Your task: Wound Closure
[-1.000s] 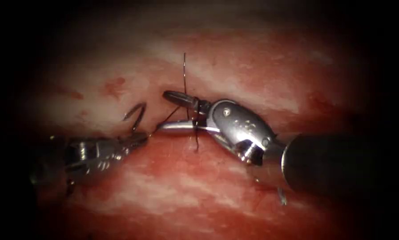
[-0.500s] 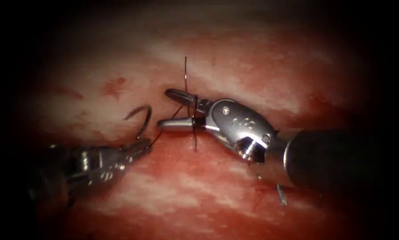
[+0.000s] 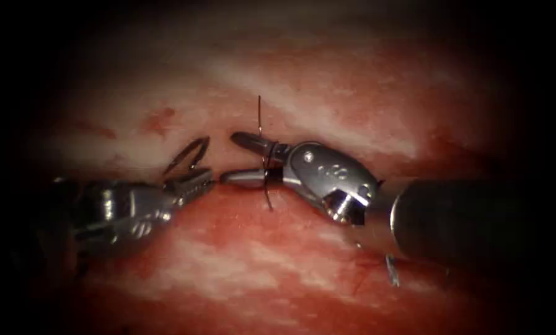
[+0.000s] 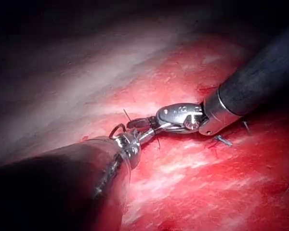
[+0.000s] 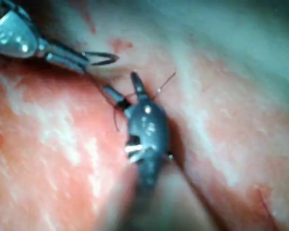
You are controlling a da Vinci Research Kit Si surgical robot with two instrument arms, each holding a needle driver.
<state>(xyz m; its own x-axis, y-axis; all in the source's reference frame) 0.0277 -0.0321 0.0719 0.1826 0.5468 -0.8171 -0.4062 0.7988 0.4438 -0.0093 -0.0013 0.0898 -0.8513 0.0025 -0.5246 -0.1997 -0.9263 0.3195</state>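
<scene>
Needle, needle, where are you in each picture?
Endoscope view: the needle curves up from the left hand, which holds it.
Left wrist view: needle at that hand's tip.
Right wrist view: needle at the left hand's tip.
Shared landmark: the open right hand beside it.

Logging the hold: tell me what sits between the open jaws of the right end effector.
The right end effector has open jaws, and thread crosses between them. Tissue lies beneath. The left end effector holds the needle, clear of the tissue.
</scene>
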